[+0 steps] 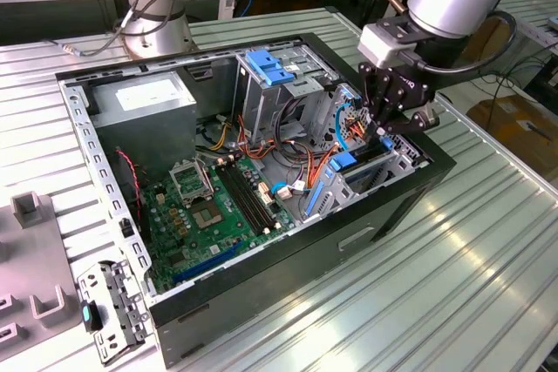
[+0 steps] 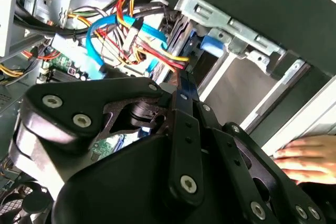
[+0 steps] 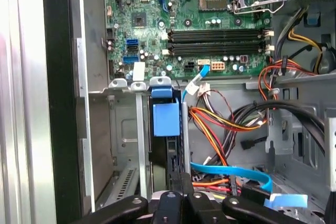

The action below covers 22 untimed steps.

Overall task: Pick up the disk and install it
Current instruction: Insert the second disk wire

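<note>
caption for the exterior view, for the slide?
Robot arm's claw lowered into the drive bay of an open computer case, at the blue-railed disk standing in the slot.

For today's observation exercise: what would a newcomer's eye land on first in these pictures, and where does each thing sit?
First, the open computer case lying on the ribbed metal table, its green motherboard exposed. Next, the arm's black pincer reaching down at the drive cage in the case's corner toward the exterior view's right, beside a tangle of orange, red and blue cables. In the first wrist view, a blue-tabbed disk stands edge-on in a cage slot.
</note>
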Each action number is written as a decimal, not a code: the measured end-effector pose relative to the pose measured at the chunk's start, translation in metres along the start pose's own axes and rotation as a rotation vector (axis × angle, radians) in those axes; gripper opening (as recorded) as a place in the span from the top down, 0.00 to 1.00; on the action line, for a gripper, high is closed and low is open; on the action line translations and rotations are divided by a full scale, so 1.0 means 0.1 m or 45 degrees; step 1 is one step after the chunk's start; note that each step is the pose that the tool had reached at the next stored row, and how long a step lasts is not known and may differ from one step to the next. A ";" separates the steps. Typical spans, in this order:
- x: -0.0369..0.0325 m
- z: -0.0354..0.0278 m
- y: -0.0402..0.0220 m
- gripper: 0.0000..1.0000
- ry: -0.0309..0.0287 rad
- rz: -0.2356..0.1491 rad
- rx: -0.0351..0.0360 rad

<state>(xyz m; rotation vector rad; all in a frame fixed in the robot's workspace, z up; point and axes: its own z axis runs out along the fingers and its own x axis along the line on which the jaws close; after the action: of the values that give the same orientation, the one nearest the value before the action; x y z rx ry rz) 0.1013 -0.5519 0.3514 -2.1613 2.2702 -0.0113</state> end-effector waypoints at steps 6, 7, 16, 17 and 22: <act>0.006 0.000 0.118 0.89 -0.0015 0.000 -0.0003; 0.006 -0.039 0.118 0.89 -0.0013 0.000 -0.0004; -0.186 -0.466 0.116 0.89 0.0131 0.000 -0.0002; -0.253 -0.465 0.116 0.89 0.0192 0.000 -0.0008; -0.484 -0.463 0.099 0.89 0.0602 -0.001 -0.0174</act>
<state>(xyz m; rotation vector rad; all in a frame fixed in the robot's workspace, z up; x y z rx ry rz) 0.0934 -0.5031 0.3976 -2.1917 2.3011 -0.0475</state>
